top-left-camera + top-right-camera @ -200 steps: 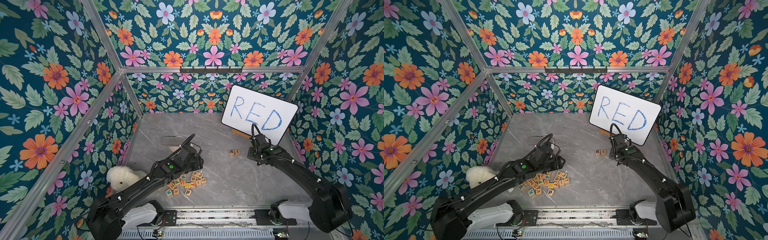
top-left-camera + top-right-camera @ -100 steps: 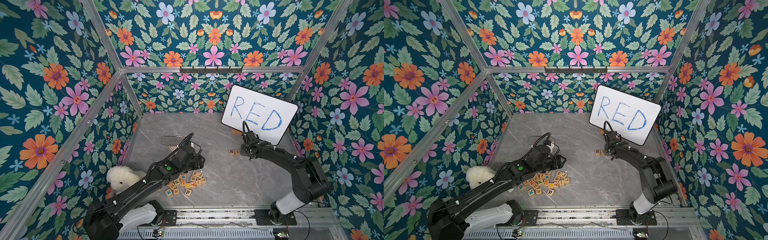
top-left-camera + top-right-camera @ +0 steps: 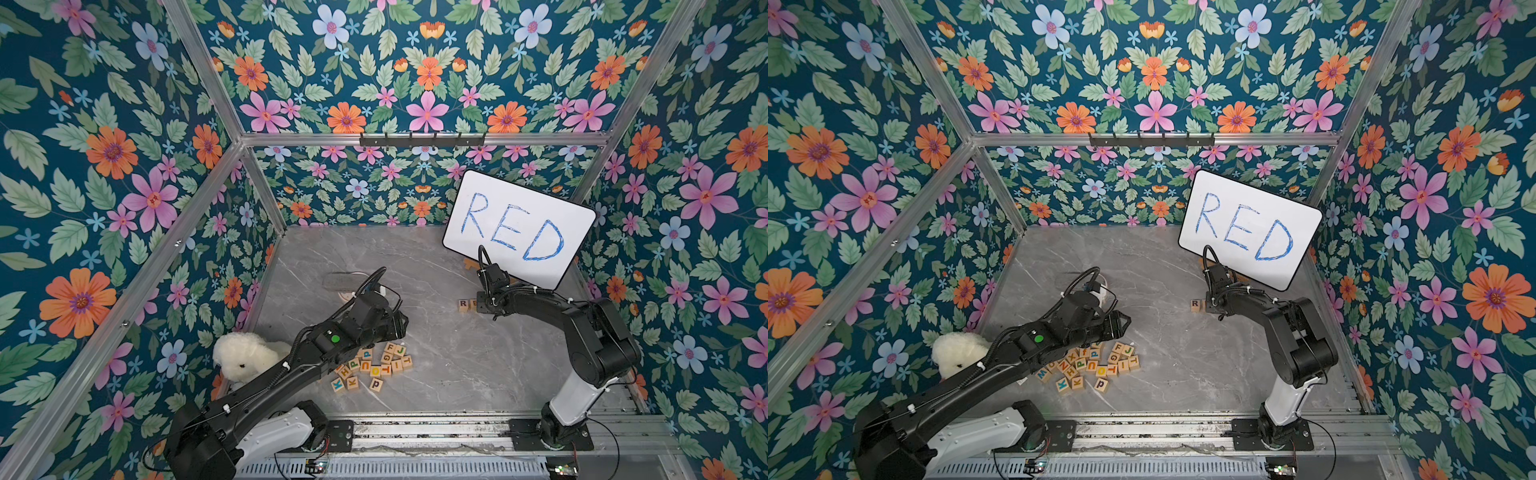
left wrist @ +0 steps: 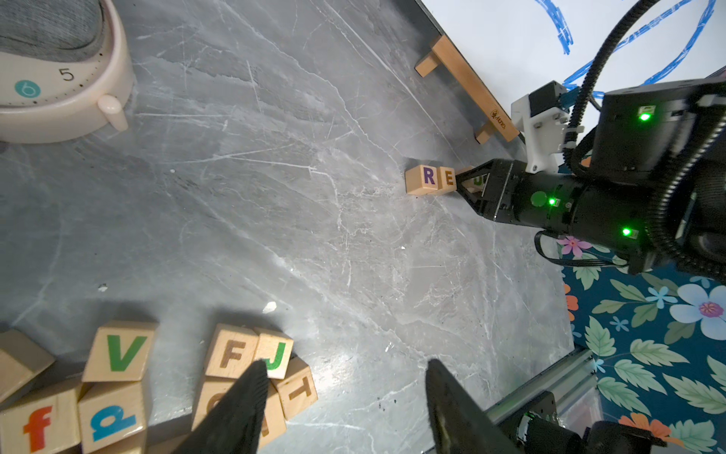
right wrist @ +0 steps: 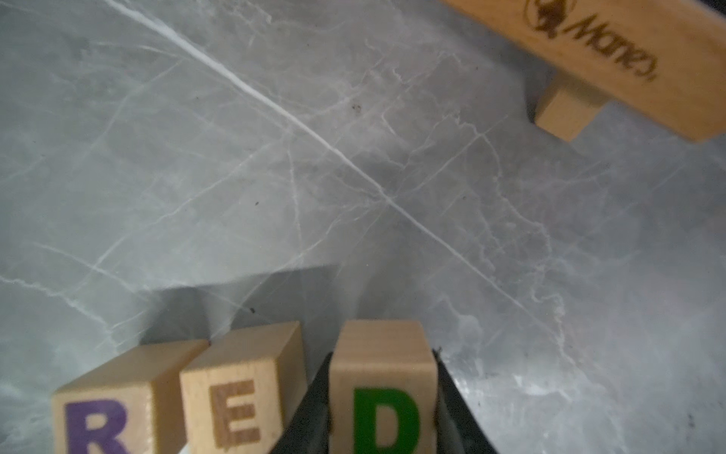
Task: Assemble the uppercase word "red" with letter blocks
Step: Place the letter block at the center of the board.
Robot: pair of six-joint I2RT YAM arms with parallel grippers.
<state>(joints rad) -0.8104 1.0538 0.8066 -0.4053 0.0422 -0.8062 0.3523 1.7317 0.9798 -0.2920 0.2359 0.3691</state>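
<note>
On grey marble tabletop (image 3: 436, 340), pinching D block (image 5: 383, 416) in right gripper (image 4: 465, 181) at three o'clock of E block (image 5: 235, 408), finishing the word (image 4: 447, 179), with left gripper (image 4: 345, 373) open; next, likely releasing without nudging.

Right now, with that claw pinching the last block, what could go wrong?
One finger of the right gripper sits between the D block and the E block; opening could shove the E block and the R block out of line. Pulling away might drag the D block askew. The left gripper hangs open well above the loose blocks, clear of them.
</note>
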